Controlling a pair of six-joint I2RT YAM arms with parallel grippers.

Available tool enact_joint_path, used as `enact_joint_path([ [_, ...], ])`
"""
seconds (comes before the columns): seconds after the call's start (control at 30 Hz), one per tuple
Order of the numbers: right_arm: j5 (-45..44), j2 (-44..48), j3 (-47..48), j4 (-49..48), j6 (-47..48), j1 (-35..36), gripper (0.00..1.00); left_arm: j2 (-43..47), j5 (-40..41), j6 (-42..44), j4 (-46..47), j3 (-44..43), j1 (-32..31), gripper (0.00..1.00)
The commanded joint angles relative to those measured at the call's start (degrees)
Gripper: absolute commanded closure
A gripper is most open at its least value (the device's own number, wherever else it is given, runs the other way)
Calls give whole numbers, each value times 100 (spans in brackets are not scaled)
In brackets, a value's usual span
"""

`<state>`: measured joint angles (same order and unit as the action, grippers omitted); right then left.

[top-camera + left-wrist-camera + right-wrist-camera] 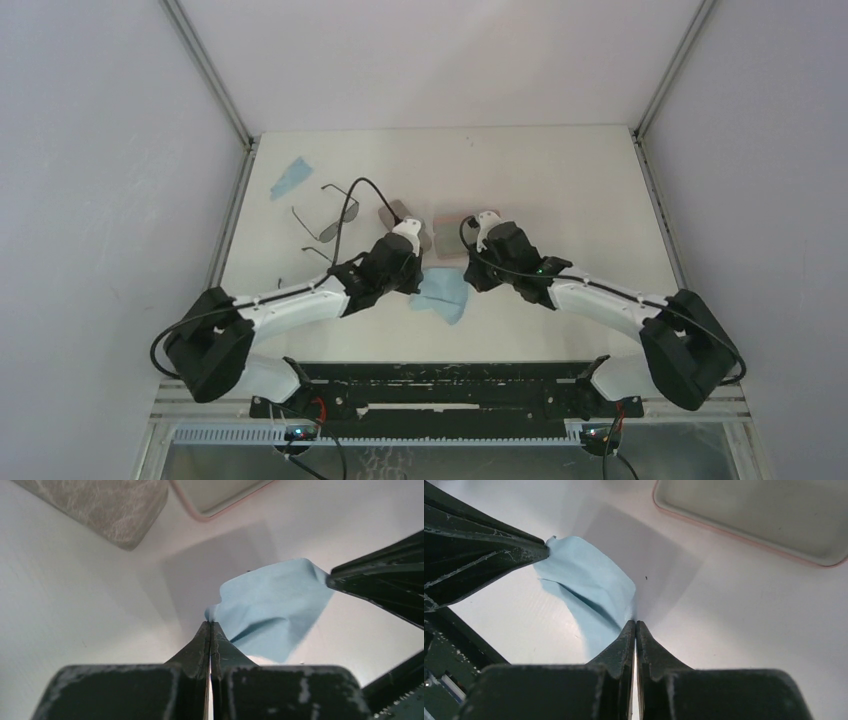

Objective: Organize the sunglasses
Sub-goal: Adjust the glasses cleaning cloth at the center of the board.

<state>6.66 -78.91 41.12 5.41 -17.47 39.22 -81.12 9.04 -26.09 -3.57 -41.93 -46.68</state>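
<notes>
On the white desk, sunglasses with thin black wire frames are seen left of centre, up-left of the left end effector and apart from it. The left end effector and the right end effector are each clamped on a corner of one light blue cloth.

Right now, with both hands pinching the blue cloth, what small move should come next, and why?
Probably draw the left hand and right hand slightly apart to pull the light blue cloth flat. Both hands are shut on opposite ends of it, and it sags creased between them, near the open pink case.
</notes>
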Motion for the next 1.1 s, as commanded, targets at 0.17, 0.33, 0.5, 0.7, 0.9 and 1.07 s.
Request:
enact_joint_path([
  [0.17,-448,1132,-277,-141,208,294,100,1186,-86,115,-2,331,-334,100],
  [0.33,-684,1657,-307,291,63,583,100,1728,187,-34,-440,392,-643,100],
  [0.5,-763,2288,-304,859,-254,995,100,2221,371,-301,-995,351,-1054,100],
  [0.7,-514,2762,-311,1690,-967,1352,100,2568,488,-754,-1727,229,-1517,100],
  [0.9,-516,2650,-483,1880,-1167,1281,100,2398,596,-860,-1587,388,-1581,100],
  [1.07,-380,2120,-585,1322,-741,723,100,1827,1028,-624,-767,451,-1573,100],
])
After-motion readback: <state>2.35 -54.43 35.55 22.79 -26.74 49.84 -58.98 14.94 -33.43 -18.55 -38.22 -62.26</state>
